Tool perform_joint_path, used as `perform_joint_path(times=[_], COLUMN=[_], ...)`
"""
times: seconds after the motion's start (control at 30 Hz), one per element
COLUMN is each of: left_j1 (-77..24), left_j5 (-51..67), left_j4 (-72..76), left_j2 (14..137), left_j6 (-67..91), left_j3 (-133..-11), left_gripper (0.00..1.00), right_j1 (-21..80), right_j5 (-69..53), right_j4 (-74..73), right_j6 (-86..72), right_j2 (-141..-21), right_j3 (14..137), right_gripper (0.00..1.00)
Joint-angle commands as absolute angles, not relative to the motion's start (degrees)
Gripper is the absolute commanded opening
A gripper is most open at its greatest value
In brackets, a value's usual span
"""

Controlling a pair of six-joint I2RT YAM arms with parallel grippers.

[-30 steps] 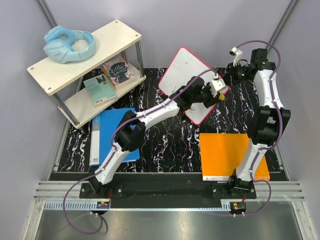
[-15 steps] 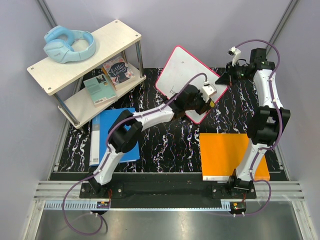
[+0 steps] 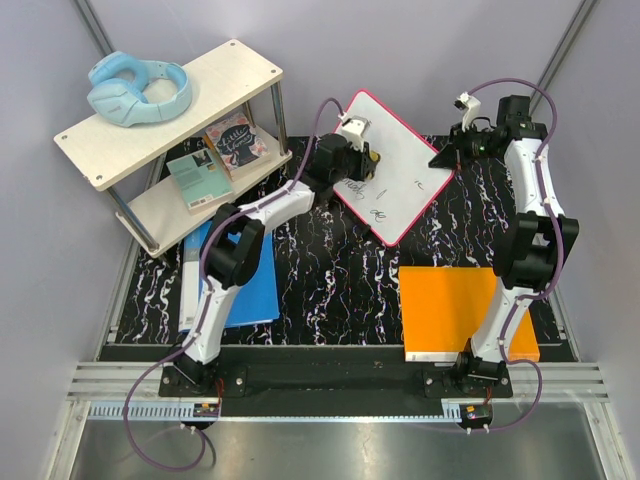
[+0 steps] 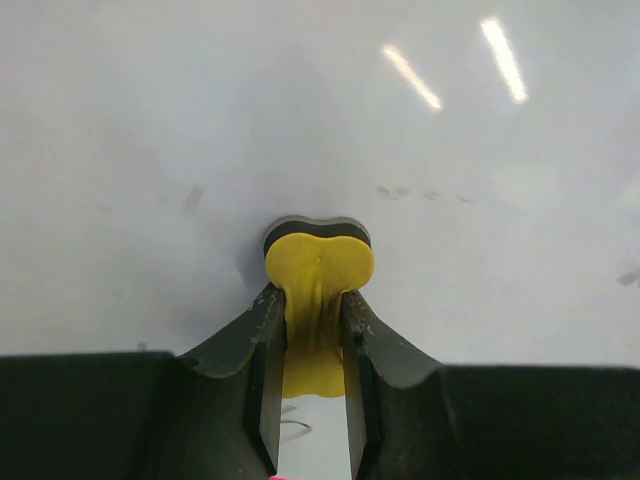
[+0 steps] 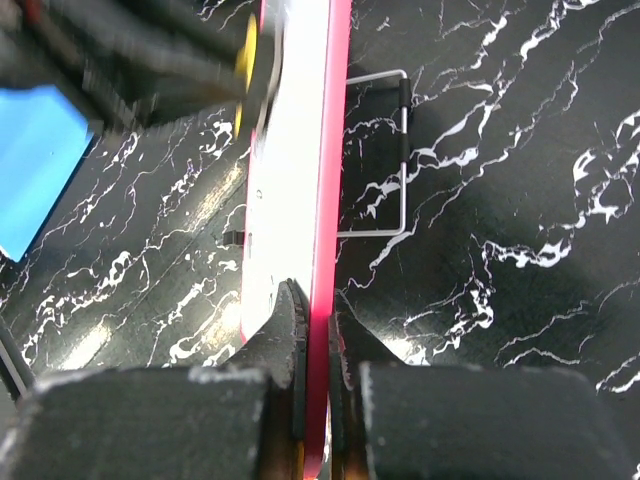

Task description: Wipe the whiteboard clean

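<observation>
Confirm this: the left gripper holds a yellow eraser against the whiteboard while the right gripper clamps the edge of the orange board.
One thing is wrong: the right gripper clamps the edge of the whiteboard, not the orange board, as the right wrist view shows. The left gripper does hold the yellow eraser against the whiteboard.

The whiteboard (image 3: 400, 150), white with a thin red-pink frame and rounded corners, stood raised and tilted, diamond-wise, over the surface's (image 3: 330, 280) far middle, with black handwriting across its lower part.
</observation>
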State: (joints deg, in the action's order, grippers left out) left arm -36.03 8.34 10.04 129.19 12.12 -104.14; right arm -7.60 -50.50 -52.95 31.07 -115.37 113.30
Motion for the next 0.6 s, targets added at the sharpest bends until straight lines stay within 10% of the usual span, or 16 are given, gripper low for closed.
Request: perform_joint_path(times=[0.0,0.57], left_j1=[-38.3,-49.5], left_j5=[1.8,13.3], left_j4=[4.7,0.8], left_j2=[134.6,133.7], left_j6=[6.8,-7.5], left_j3=[-116.5,-112.9], left_gripper=[0.00,0.00], right_j1=[-2.5,-2.5], right_j5=[-47.2,-46.8], right_j4=[-65.2,-65.2], right_j6=[39.0,39.0], right_j2=[-118.8,-119.0], right_j3=[110.8,111.1], right_gripper=[0.00,0.00])
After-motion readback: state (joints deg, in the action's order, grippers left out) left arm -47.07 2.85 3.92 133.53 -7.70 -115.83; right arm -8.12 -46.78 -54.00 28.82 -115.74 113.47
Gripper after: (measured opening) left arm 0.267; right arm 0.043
